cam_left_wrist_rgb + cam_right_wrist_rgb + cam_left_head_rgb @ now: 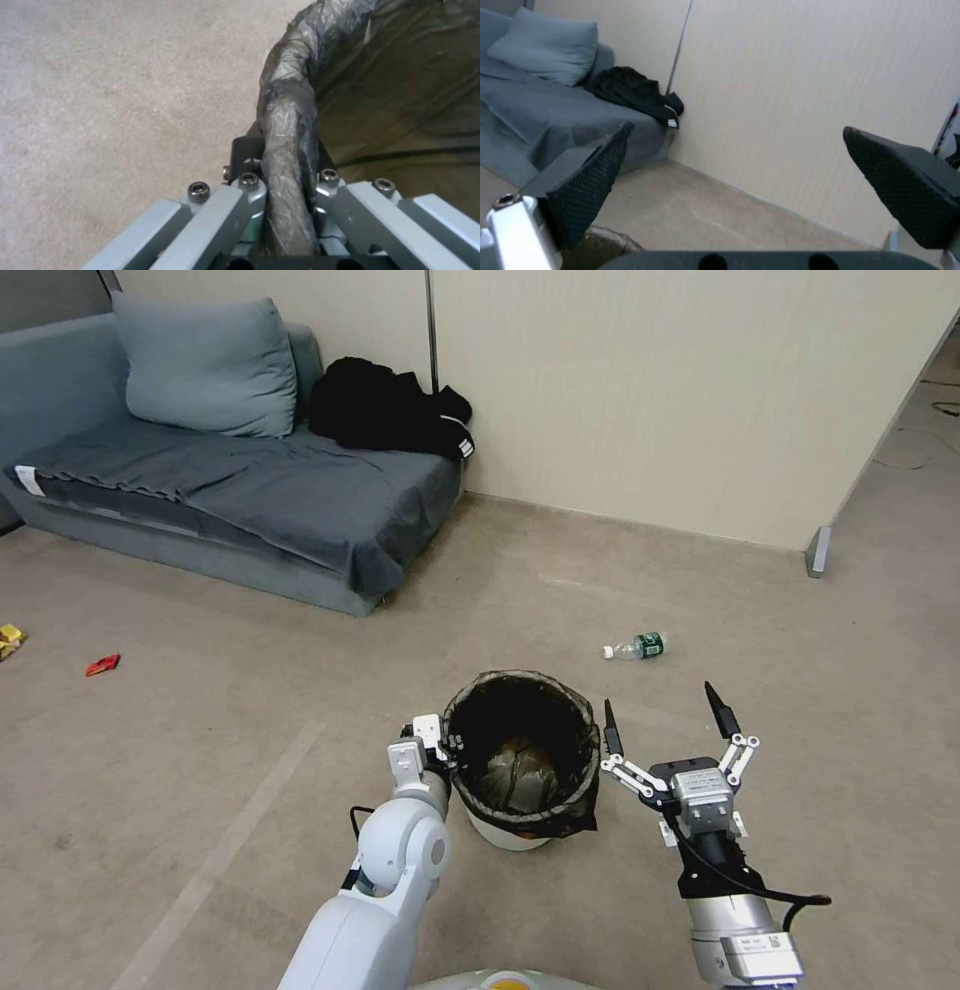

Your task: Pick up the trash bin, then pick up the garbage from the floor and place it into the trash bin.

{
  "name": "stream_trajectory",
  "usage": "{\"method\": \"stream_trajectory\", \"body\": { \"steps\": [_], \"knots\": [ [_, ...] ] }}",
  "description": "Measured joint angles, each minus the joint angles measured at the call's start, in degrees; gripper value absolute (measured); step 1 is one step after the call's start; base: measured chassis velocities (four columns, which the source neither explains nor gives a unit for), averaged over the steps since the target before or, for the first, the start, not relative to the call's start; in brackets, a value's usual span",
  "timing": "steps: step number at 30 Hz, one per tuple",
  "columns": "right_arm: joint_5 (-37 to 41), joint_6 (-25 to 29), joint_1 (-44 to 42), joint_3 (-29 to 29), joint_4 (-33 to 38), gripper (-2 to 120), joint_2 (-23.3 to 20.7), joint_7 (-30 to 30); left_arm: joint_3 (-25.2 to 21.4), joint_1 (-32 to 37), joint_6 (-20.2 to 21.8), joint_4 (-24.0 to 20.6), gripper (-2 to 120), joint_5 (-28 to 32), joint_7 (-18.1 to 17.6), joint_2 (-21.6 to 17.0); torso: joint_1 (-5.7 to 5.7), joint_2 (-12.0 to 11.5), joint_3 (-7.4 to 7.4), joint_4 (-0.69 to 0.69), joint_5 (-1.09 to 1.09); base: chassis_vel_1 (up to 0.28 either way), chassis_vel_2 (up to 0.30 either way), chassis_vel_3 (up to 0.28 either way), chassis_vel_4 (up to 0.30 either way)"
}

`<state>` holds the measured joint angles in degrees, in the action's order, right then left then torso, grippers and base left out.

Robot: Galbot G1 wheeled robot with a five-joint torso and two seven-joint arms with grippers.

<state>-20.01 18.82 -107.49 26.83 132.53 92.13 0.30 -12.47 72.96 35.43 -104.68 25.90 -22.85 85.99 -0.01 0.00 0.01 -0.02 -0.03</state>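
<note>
The left gripper [290, 180] has its jaws pinching the rim of the trash bin [523, 757], which is on the floor [250, 710]. I'd lift slowly and level, since that liner looks slippery. The right gripper [668, 725] hangs spread beside it.

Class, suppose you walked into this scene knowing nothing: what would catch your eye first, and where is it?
First, the trash bin with its dark liner, front and centre on the carpet; the left gripper is clamped on its rim. Beside it on the right, the right gripper hovers with its black fingers spread wide. Beyond the bin a clear plastic bottle lies on the floor, with a red wrapper far left, near the grey sofa.
</note>
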Motion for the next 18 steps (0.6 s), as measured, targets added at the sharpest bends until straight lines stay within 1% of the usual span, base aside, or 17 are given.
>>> {"method": "stream_trajectory", "body": {
  "steps": [5,6,7,8,10,11,13,14,17,18],
  "knots": [
    [-0.42,0.02,0.04,-0.15,0.0,100,0.0,0.87,-0.93,1.0,-0.06,-1.94,1,-1.82,0.45,0.28,0.01,-0.01,0.02,-0.03,-0.04,0.0,0.0,0.0,0.0],
    [-0.47,0.02,0.05,-0.16,0.0,100,0.0,0.96,-1.29,1.49,-0.6,-2.65,1,-3.34,1.22,0.34,0.01,-0.02,0.02,-0.04,-0.06,0.0,0.0,0.0,0.0],
    [-0.49,0.03,0.05,-0.17,0.0,100,0.0,1.02,-1.92,2.7,-2.32,-4.34,1,-6.89,2.95,0.36,0.01,-0.03,0.04,-0.04,-0.08,0.0,0.0,0.0,0.0],
    [-0.63,0.03,0.06,-0.16,0.0,100,0.0,1.13,-2.58,3.54,-3.55,-6.07,1,-8.99,3.71,0.32,0.02,-0.02,0.04,-0.05,-0.06,0.0,0.0,0.0,0.0],
    [-0.81,0.03,0.07,-0.14,0.0,100,0.0,1.21,-2.79,3.87,-3.94,-6.81,0,-9.59,3.81,0.28,0.01,-0.02,0.03,-0.04,-0.03,0.0,0.0,0.0,0.0],
    [-1.97,0.05,0.21,0.11,0.0,100,-0.01,1.82,-3.69,5.72,-5.57,-10.36,0,-11.63,4.3,0.04,0.01,-0.03,0.02,0.0,0.01,0.0,0.0,0.0,0.0],
    [-2.41,0.06,0.28,0.17,0.0,100,0.0,2.04,-3.86,8.3,-7.11,-14.44,0,-13.86,5.64,-0.14,0.02,-0.03,0.02,0.0,-0.01,0.0,0.0,0.0,0.0],
    [-2.41,0.06,0.28,0.17,0.0,100,0.0,2.04,-3.86,8.3,-7.11,-14.44,0,-13.86,5.64,-0.14,0.02,-0.03,0.02,0.0,-0.01,0.0,0.0,0.0,0.0],
    [-2.51,0.06,0.29,0.23,-0.01,100,0.0,2.1,-3.97,12.17,-9.71,-20.8,0,-17.4,6.64,-0.43,0.02,-0.02,0.01,0.0,0.04,0.0,0.0,0.0,0.0],
    [-2.51,0.06,0.29,0.23,-0.01,100,0.0,2.1,-3.97,12.17,-9.71,-20.8,0,-17.4,6.64,-0.43,0.02,-0.02,0.01,0.0,0.04,0.0,0.0,0.0,0.0]
  ]
}}
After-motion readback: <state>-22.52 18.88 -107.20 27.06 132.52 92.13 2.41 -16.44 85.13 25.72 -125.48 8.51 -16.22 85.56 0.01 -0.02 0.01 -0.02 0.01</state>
